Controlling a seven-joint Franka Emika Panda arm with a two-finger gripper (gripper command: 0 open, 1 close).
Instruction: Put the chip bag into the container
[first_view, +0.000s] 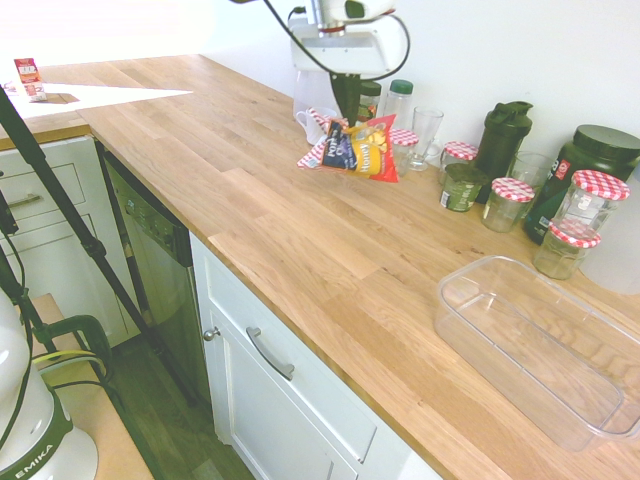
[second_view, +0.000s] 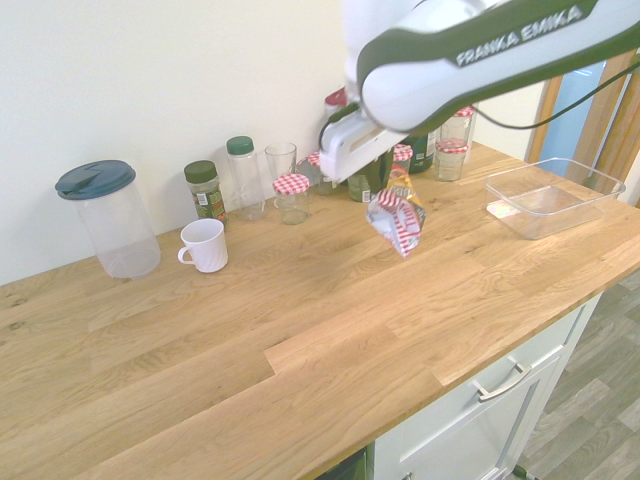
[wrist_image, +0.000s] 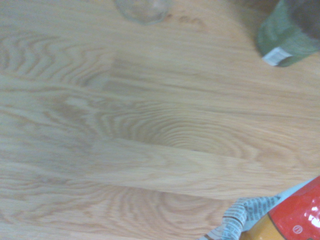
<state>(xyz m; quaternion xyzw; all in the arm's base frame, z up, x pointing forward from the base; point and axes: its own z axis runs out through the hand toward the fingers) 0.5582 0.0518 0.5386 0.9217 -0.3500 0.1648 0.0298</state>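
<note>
The chip bag (first_view: 352, 150) hangs directly beneath my end effector (first_view: 347, 112), pinched by its top edge between my fully closed fingers and lifted clear of the desk (first_view: 300, 240), with nothing under it but bare wood. In the wrist view a crumpled corner of the bag (wrist_image: 280, 215) shows red and striped against the wood grain. The container (first_view: 540, 345) sits on the desk well away from my end effector, toward the far end of the desk near its front edge, and I see nothing inside it. Behind my end effector, along the wall, stands a row of jars: a small glass jar with a red-checked lid (second_view: 292, 196) just beside the bag, a green-lidded spice jar (second_view: 205, 190) and a clear bottle (second_view: 243, 177) beyond it. A white mug (second_view: 205, 245) and a tall clear canister with a dark lid (second_view: 108, 218) stand further off, well apart from my end effector, the canister looking empty
</note>
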